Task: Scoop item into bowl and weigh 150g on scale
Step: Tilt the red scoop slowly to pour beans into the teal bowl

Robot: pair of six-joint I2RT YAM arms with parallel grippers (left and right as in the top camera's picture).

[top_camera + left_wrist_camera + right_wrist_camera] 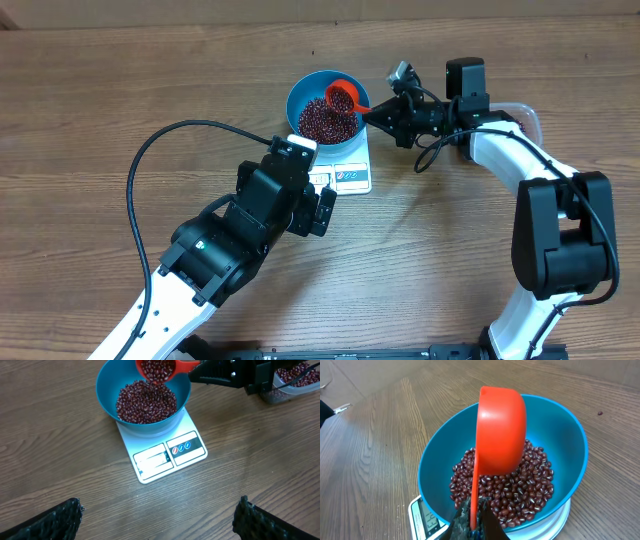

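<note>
A bright blue bowl (292,104) stands on the small white scale (352,178) and holds a mound of dark red beans (325,122). My right gripper (372,115) is shut on the handle of a red scoop (343,97). The scoop is tipped on its side over the bowl, with beans still in its cup (157,369). The right wrist view has the scoop's back (500,430) above the beans (520,490), with my gripper (475,510) pinching the thin handle. My left gripper (315,185) hovers open over bare table in front of the scale (170,455), its fingertips (70,510) wide apart.
A clear plastic tub (295,380) with more beans sits at the right, behind the right arm (500,150). A black cable (150,170) loops across the table left of the left arm. The scale's display (422,517) faces the left arm.
</note>
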